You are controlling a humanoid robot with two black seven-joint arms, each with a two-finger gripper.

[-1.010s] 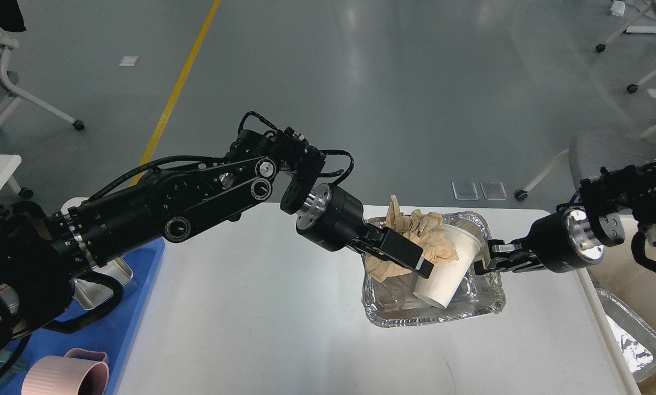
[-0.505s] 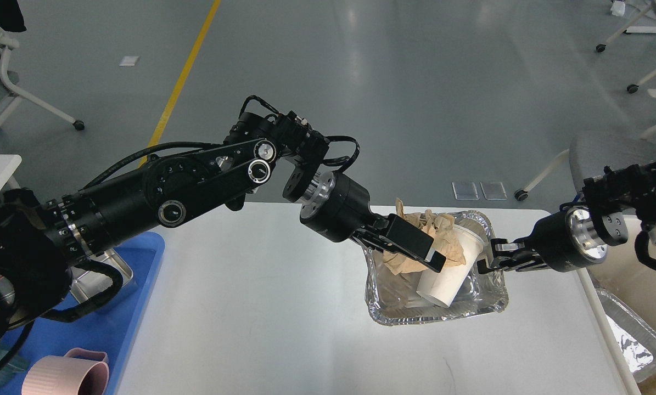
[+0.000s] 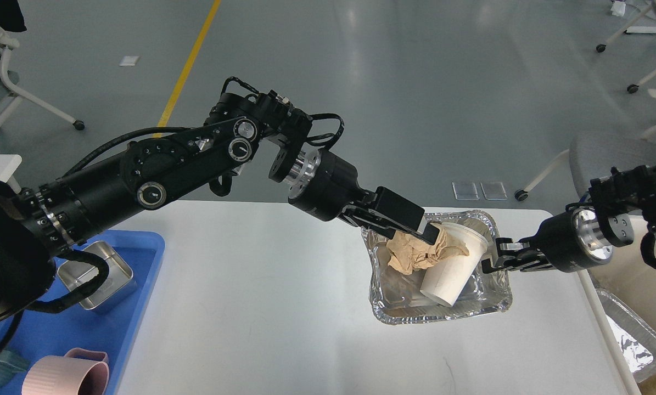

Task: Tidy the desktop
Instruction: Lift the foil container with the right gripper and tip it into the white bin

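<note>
The white desktop (image 3: 262,307) fills the lower middle of the head view. A foil tray (image 3: 443,317) is held up above it at the right and holds a tilted white paper cup (image 3: 451,271). My left gripper (image 3: 427,235) is open at a crumpled brown paper (image 3: 418,253), which lies in the tray and touches the cup's mouth. My right gripper (image 3: 491,260) comes in from the right and is pinched on the tray's right rim.
A blue tray (image 3: 141,258) at the desktop's left holds a metal box (image 3: 94,274) and a pink cup (image 3: 67,376). A second foil tray (image 3: 635,340) and an off-white bin (image 3: 629,288) lie past the right edge. Chairs stand on the grey floor behind.
My left arm has risen, leaving the brown paper against the cup's mouth. My right gripper has stayed at the tray's rim, drifting slightly right.
</note>
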